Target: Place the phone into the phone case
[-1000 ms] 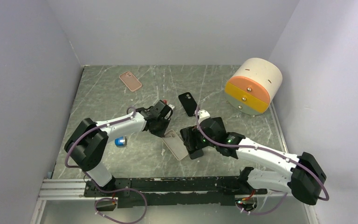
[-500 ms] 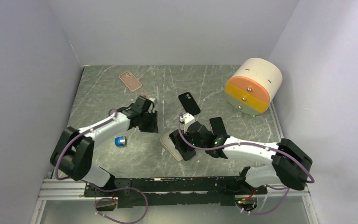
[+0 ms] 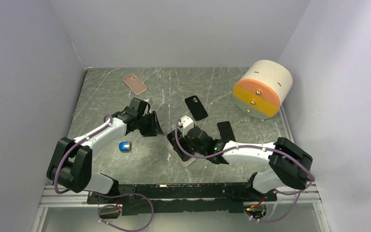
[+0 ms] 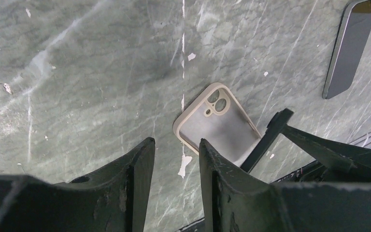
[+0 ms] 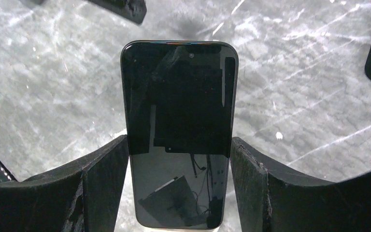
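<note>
Right gripper (image 5: 178,145) closed on the phone (image 5: 179,96), one finger (image 5: 101,179) against each long edge along its lower half, screen facing the wrist camera. The left gripper (image 4: 176,164) is empty, its jaws only narrowly parted, hovering above the table (image 4: 77,72) near the phone case (image 4: 216,126). The case lies open side up on the marbled surface, camera cut-out at the end away from the right gripper. In the left wrist view the phone shows as a thin dark slab tilted over the case's other end; whether its lower edge already touches the rim cannot be told. Handling, as judged: the phone is a rigid, fairly dense slab with glossy faces and smooth edges, likely to slip under a light pinch and to crack if dropped or levered hard. A grip across the long edges, as shown, keeps both faces clear and leaves the ends free to enter. The case looks thin, pale and flexible, light enough to skid when pushed. Its raised lip must stretch over the corners, so one end is probably best seated first and the other then pressed down while the free gripper pins a rim or corner.
</note>
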